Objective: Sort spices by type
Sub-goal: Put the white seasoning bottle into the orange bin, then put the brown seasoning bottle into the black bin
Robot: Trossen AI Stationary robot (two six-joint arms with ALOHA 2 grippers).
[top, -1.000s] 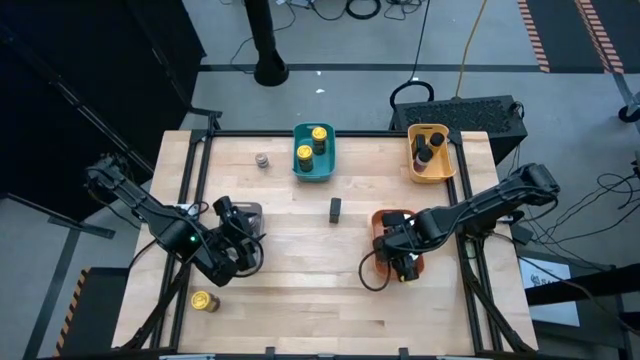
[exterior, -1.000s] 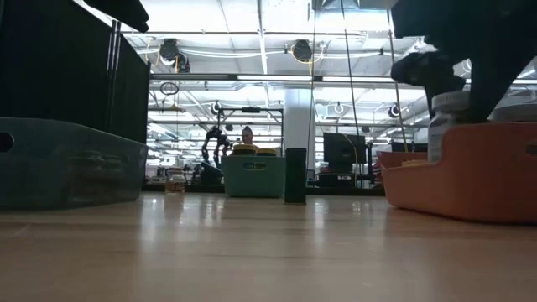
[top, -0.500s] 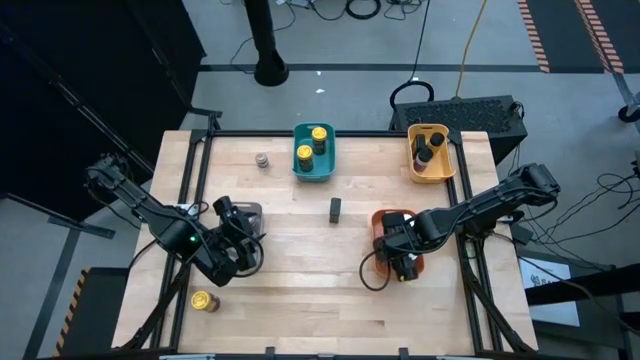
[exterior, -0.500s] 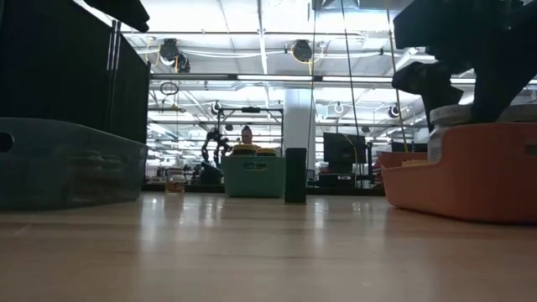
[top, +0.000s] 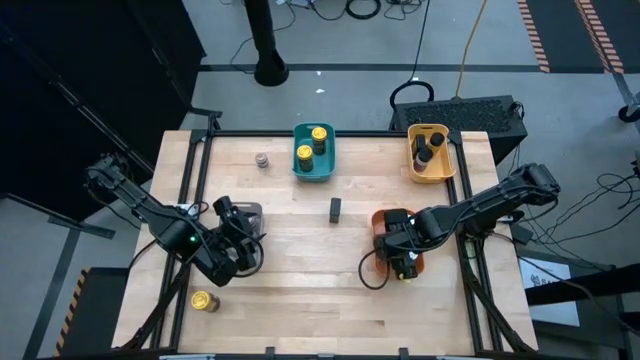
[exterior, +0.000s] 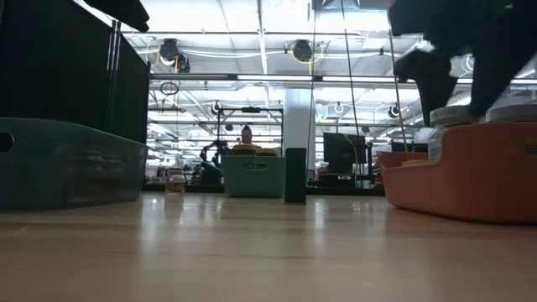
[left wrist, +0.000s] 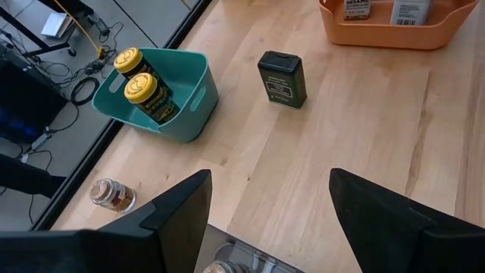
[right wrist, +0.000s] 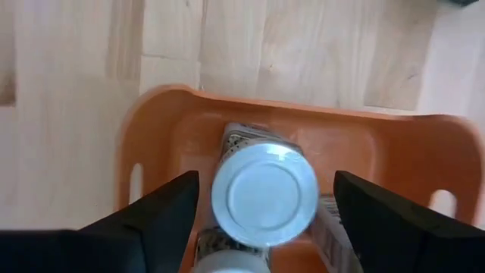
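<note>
Seen from above, a pale wooden slatted table [top: 300, 290] carries two dark robot arms and four plastic trays. The left arm's gripper [top: 238, 243] hangs over the grey rectangular tray [top: 250, 209] near the table's left side, its two fingers spread wide apart with nothing between them. The right arm's gripper [top: 397, 250] hovers over the orange rectangular tray [right wrist: 364, 152] on the right, its fingers [right wrist: 163, 212] parted and released on either side of a white-topped cylindrical spice jar [right wrist: 263, 194] that stands upright inside that tray; at least one more jar stands beside it there. At the table's far edge, a teal rectangular tray [left wrist: 189, 95] holds two yellow-topped jars [left wrist: 142, 88] side by side, and a yellow rectangular tray [top: 431, 170] at the far right holds slim dark jars [top: 429, 146]. A small black rectangular container [left wrist: 282, 78] stands alone on bare wood between the teal and orange trays. A small clear jar with a grey-brown top [left wrist: 112, 195] stands by itself left of the teal tray, and a single yellow-topped jar [top: 204, 301] stands near the table's front left corner, well apart from every tray.
</note>
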